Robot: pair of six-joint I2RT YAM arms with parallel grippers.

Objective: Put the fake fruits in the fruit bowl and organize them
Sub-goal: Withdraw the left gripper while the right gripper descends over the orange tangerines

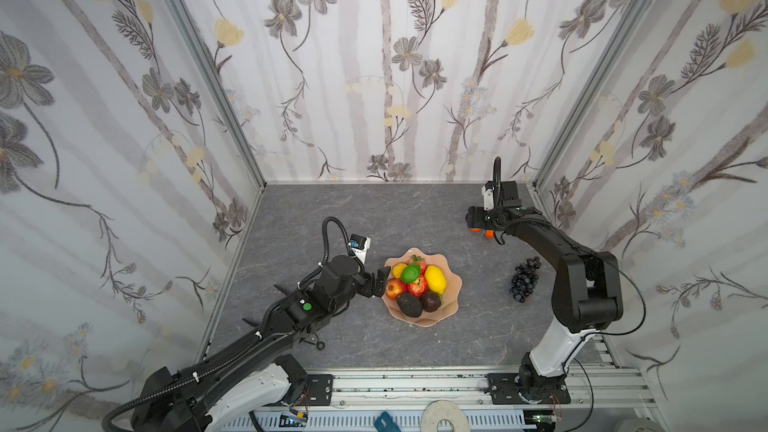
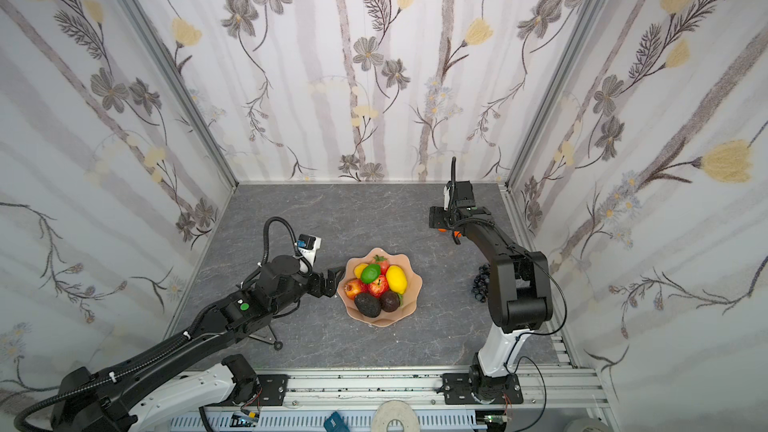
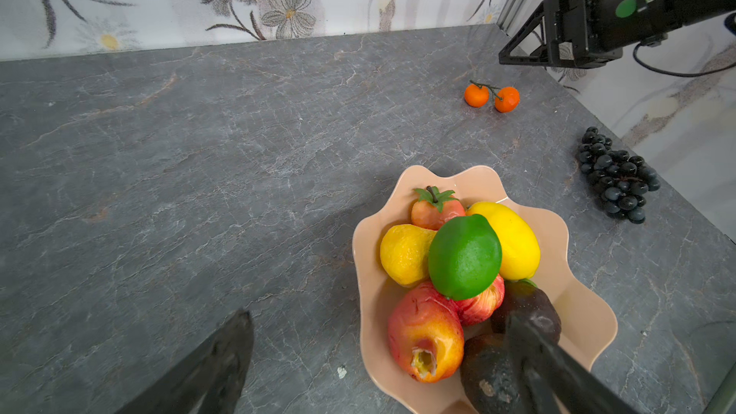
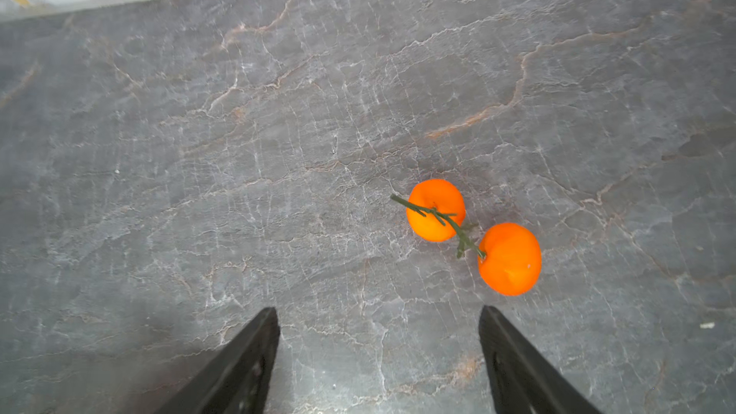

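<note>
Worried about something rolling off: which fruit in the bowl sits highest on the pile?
The green lime, the only green fruit: it lies on top of the others in the fruit bowl, overlapping the lemon and a red apple.

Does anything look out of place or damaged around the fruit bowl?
Yes. The two oranges and the grape bunch lie outside the bowl on the table.
</note>
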